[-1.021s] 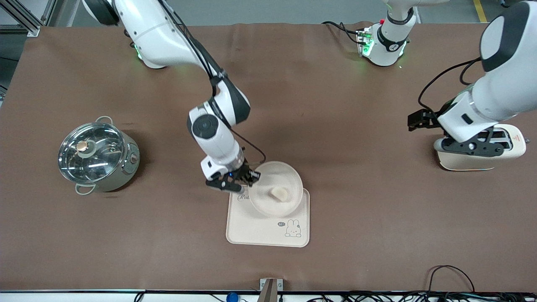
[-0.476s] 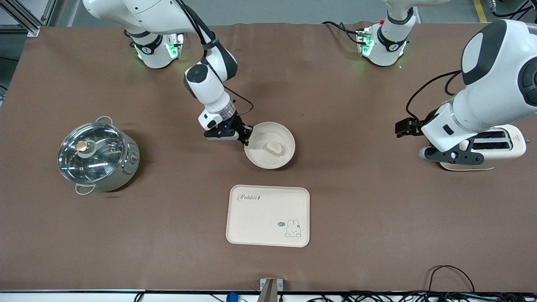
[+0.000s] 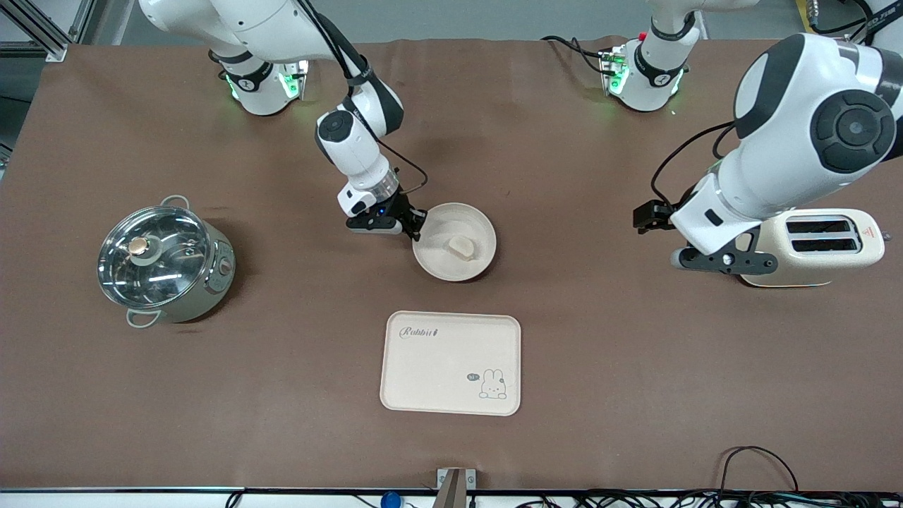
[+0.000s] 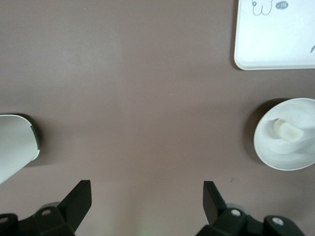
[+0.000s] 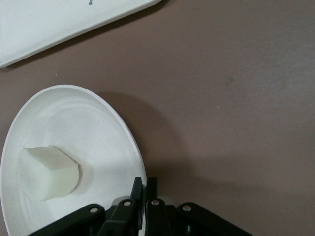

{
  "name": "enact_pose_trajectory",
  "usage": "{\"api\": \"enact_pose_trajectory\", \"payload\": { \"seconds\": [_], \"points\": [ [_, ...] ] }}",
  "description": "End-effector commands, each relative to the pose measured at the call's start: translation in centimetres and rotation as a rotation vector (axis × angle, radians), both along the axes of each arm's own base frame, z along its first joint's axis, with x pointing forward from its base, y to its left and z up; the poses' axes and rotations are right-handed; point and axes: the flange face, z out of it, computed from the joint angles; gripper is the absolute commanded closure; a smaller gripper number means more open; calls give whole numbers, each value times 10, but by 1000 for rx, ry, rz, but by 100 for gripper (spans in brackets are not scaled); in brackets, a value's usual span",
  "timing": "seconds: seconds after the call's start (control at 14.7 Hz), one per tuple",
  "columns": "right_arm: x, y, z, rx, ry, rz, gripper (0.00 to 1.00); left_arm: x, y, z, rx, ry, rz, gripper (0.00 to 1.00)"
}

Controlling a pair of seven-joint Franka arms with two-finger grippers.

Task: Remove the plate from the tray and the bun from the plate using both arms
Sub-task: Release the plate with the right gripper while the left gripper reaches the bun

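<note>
- While the plate [image 3: 455,242] was held in the air partly over the tray [image 3: 450,363] a second ago, it now lies off it, over the bare brown table [image 3: 564,176], farther from the front camera than the tray and well apart from it.
- The right hand [image 3: 413,229] is clamped on the plate's rim at the side toward the right arm's end of the table; the right wrist view shows its fingers [image 5: 140,192] pinched together over the rim's edge.
- In the last half second the plate and right hand have hardly shifted.
- The bun [image 3: 460,247] has stayed inside the plate, near its middle, through the whole move.
- The tray has not moved; its "Rabbit" script and bunny drawing, half covered by the plate before, are now fully in view.
- The left hand [image 3: 726,259] hangs over the table just beside the toaster [image 3: 822,247], its fingers [image 4: 78,200] spread wide apart with nothing between them.
- Over the second the left arm has swung toward the table's middle, so that the hand no longer covers the toaster's slots.
- The lidded steel pot [image 3: 164,262] stands unchanged toward the right arm's end of the table.
</note>
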Motion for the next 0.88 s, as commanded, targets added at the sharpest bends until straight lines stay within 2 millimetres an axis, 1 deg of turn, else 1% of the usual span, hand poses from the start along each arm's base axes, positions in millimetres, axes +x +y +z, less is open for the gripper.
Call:
{"api": "enact_pose_trajectory", "payload": {
  "seconds": [0.0, 0.07, 0.2, 0.27, 0.34, 0.41, 0.48, 0.54, 0.61, 0.68, 0.75, 0.82],
  "points": [
    [15, 11, -11, 36, -13, -26, 100, 8, -16, -9, -2, -2, 20, 0],
    [19, 15, -10, 44, -18, -28, 100, 9, -23, -14, 0, -8, 31, 0],
    [29, 20, -18, 52, -15, -40, 100, 14, -39, -25, -2, -41, 81, 0],
    [31, 18, -19, 53, -14, -45, 96, 15, -47, -28, -8, -52, 95, 0],
    [34, 15, -20, 52, -15, -54, 71, 14, -63, -42, -5, -32, 102, 0],
    [36, 12, -20, 50, -13, -58, 34, 15, -72, -49, -8, -36, 113, 0],
    [35, 11, -21, 48, -11, -58, 16, 20, -76, -54, -26, -58, 120, 0],
    [34, 9, -19, 45, -11, -56, 0, 23, -79, -60, -35, -64, 122, 0],
    [32, 7, -17, 42, -10, -53, 0, 22, -89, -68, -36, -64, 125, 0],
    [33, 4, -7, 45, -16, -54, 0, 18, -106, -76, -36, -66, 117, 0],
    [33, 2, 0, 44, -4, -59, 0, 20, -110, -82, -42, -69, 123, 0],
    [36, 1, 13, 46, 16, -76, 0, 21, -115, -87, -51, -74, 124, 0]
  ]
}}
